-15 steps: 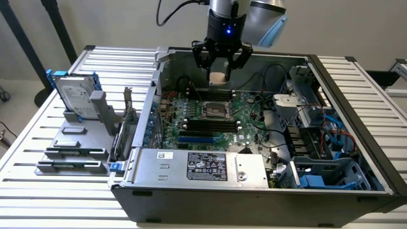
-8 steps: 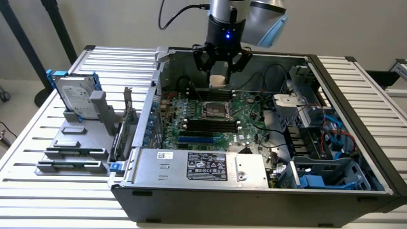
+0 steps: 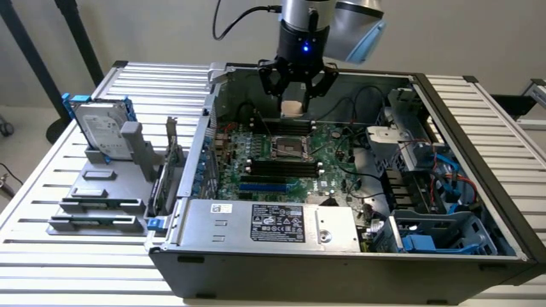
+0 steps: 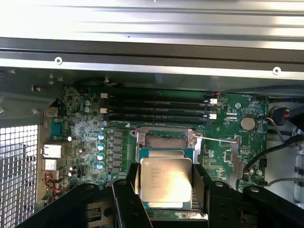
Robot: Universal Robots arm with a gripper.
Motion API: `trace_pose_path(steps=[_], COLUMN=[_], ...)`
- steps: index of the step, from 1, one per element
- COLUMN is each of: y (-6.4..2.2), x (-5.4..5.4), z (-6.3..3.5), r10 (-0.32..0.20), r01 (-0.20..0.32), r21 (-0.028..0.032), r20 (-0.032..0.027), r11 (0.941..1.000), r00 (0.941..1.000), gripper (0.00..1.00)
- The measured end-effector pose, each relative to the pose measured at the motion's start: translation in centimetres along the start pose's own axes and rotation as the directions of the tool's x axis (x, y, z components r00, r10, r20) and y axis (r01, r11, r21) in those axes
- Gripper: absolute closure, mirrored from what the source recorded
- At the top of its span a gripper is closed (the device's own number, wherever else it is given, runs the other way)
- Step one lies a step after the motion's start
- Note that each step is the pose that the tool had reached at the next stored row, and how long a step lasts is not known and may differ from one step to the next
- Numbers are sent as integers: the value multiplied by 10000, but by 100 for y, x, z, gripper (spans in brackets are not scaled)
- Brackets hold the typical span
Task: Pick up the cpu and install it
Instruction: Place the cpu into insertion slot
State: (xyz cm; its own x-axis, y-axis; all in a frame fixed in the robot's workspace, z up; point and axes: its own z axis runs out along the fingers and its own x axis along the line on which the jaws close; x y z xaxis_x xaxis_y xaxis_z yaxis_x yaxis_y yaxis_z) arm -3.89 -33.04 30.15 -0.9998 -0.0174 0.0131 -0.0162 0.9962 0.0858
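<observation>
The cpu (image 3: 293, 109) is a small flat square chip with a dull silver top, and it hangs in the air inside the open computer case. My gripper (image 3: 295, 99) is shut on the cpu, one black finger on each of two opposite sides. In the wrist view the cpu (image 4: 166, 179) sits between the fingers (image 4: 130, 192), and the open socket (image 4: 166, 142) on the green motherboard lies just beyond it. In the exterior view the socket (image 3: 290, 148) is below the chip and a little nearer the camera.
The case wall (image 3: 209, 109) and rear rim surround the work area. The power supply (image 3: 265, 220) lies at the front, with memory slots (image 3: 282, 167) beside the socket and cables and drive bays (image 3: 426, 173) on the exterior view's right. A hard drive in a blue frame (image 3: 102, 131) stands on a grey fixture (image 3: 98, 198) outside.
</observation>
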Motion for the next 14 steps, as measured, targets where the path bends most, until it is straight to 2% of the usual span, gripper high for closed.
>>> trace_pose_path(steps=[9,14], y=[0,-1], x=[1,2], z=[0,5], r10=[7,840], r01=[-7,-840], r21=[0,-14], r20=[1,72], r11=[10000,9965], r00=[10000,9964], gripper=[45,45])
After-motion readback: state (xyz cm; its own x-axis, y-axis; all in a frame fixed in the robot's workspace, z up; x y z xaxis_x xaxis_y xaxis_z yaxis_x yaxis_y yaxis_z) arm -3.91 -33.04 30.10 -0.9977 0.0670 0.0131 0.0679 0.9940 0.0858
